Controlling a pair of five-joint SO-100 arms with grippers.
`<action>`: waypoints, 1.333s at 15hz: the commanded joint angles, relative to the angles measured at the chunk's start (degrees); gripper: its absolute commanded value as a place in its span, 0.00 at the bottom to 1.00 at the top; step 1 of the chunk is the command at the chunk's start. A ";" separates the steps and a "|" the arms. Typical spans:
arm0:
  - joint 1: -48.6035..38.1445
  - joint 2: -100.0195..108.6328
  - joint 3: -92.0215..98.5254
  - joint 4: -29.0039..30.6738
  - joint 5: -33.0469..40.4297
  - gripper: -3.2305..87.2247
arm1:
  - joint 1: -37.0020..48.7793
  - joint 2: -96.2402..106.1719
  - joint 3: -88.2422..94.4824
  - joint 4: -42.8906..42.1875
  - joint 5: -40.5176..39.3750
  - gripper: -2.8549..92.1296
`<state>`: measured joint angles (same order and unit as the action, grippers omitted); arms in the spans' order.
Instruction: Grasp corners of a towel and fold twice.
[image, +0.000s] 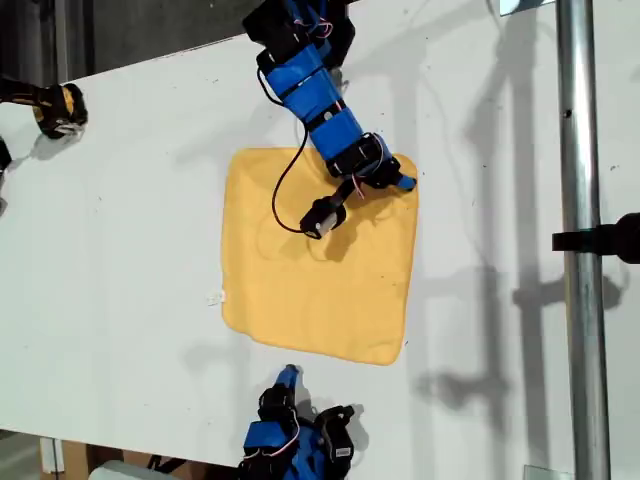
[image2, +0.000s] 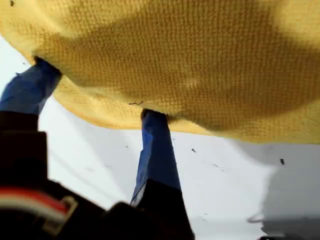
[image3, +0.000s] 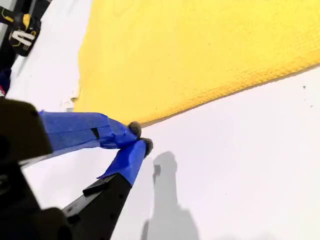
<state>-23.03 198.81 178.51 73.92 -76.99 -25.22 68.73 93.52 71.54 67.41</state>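
**First corner being taken; towel not yet folded**

The towel (image: 318, 255) lies flat and single-layered on the white table (image: 130, 250), with my two arms at opposite edges of it. My first gripper (image: 395, 178) is at a corner (image: 405, 170) of the towel, next to the metal pole (image: 580, 240). In the first wrist view its fingers (image2: 157, 145) stand spread apart, both tips on top of the towel near its edge. Whether they pinch the cloth cannot be told from that view. My second gripper (image: 289, 378) rests on bare table just beside the opposite towel edge. Its fingers (image3: 135, 131) are clenched tip to tip on nothing, the towel edge close beyond them.

Judged step: securing the first corner. To do it well, the first gripper should close on the hem itself, one finger above the cloth and one beneath, before any lift. The second gripper probably needs to release its fingers and reach a neighbouring corner (image: 390, 350), so that the pair can carry one edge across evenly. A single-corner lift would likely drag and skew the soft cloth.

Surface and room: the table is smooth and bare around the towel. A black and yellow tool (image: 55, 105) sits well away from the towel. Dark floor lies beyond the table's edge.
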 joint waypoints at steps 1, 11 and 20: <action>0.09 -0.09 0.18 0.00 -0.62 0.03 | 1.58 -0.88 -0.70 -0.35 0.88 0.07; 8.88 -14.85 -17.23 -8.70 -3.34 0.03 | 2.72 -0.70 -1.41 -2.72 -0.26 0.03; 24.35 -74.88 -73.65 1.67 15.73 0.03 | 2.81 -0.26 -1.67 -2.37 -0.79 0.03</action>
<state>-1.14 130.25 114.26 71.81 -64.25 -23.55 68.03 92.55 69.08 67.50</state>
